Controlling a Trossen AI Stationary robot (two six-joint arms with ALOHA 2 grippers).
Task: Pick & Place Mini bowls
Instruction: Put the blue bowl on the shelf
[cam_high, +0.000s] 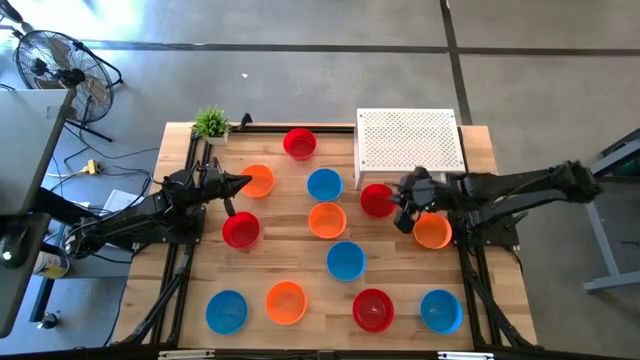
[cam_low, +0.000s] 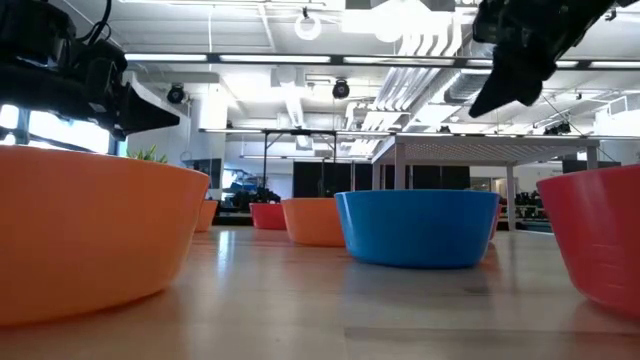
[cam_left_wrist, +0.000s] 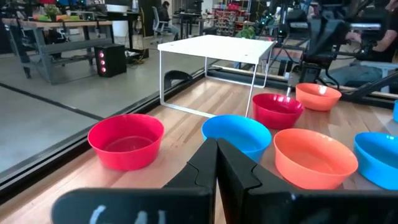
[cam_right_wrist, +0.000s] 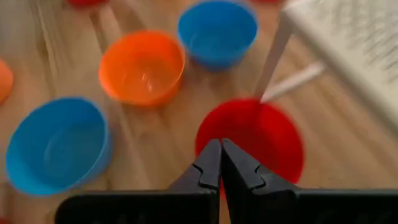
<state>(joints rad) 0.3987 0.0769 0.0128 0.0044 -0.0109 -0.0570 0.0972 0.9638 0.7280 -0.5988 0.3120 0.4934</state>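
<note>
Right gripper (cam_right_wrist: 220, 163), fingers pinched shut and empty, hovered over the red bowl (cam_right_wrist: 252, 146) beside the white stand (cam_high: 410, 138); reaching step, opening needed next.

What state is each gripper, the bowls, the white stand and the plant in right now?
left gripper: shut, empty, beside an orange bowl.
right gripper: shut, empty, next to a red bowl.
mini bowls: upright, empty, spread singly, none stacked.
white stand: upright, nothing on top.
plant: upright at table corner.
</note>
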